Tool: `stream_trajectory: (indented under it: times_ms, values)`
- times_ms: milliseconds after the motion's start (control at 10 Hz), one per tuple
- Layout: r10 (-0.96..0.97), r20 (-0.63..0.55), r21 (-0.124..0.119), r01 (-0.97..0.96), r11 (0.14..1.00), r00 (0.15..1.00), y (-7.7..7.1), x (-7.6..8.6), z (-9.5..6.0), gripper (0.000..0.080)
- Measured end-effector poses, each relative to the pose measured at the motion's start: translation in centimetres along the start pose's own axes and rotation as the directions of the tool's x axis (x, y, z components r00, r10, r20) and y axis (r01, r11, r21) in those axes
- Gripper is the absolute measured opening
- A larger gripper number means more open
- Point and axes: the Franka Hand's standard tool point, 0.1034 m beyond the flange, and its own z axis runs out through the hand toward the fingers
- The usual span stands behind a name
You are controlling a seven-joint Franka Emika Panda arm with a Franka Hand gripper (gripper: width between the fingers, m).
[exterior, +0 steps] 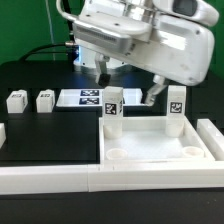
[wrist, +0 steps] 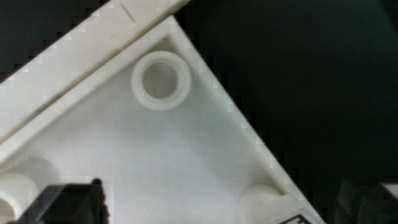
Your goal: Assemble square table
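Note:
The square table top (exterior: 155,140) is a white tray with a raised rim at the exterior view's lower right. Two white tagged legs (exterior: 112,108) (exterior: 176,104) stand upright at its far corners. Its two near corner sockets (exterior: 118,153) are empty. Two more legs (exterior: 16,100) (exterior: 45,100) lie on the black table at the exterior view's left. My gripper (exterior: 128,85) hovers above the top's far edge, between the standing legs, open and empty. The wrist view shows the top's floor (wrist: 169,150), one empty socket (wrist: 160,78) and a dark finger (wrist: 71,205) at the edge.
The marker board (exterior: 88,97) lies behind the table top, near the two lying legs. Long white border bars (exterior: 50,172) run along the front and the exterior view's right side (exterior: 212,140). A green wall stands behind.

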Motion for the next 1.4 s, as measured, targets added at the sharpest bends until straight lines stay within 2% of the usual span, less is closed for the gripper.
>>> stream_trajectory:
  times_ms: [300,400,500,1000,1100,1200,1400]
  values:
    - [0.241,-0.011,0.051,-0.24,0.969,0.97,-6.3,0.1,-0.5,0.0649]
    - [0.316,-0.005,0.062,-0.315,0.947,0.949,-7.6,-0.1,-0.6,0.0649]
    - [0.376,-0.004,0.071,-0.375,0.924,0.927,-7.7,0.0,-0.5,0.0649]
    - [0.646,0.002,0.072,-0.644,0.762,0.764,-7.6,0.4,-0.4,0.0649]
    - [0.709,-0.002,0.079,-0.707,0.703,0.705,-8.6,0.9,0.1,0.0649]
    - [0.745,-0.003,0.086,-0.742,0.665,0.667,-10.5,1.3,0.6,0.0649]
    - [0.85,-0.013,0.16,-0.838,0.522,0.527,-14.5,2.0,2.5,0.0649]
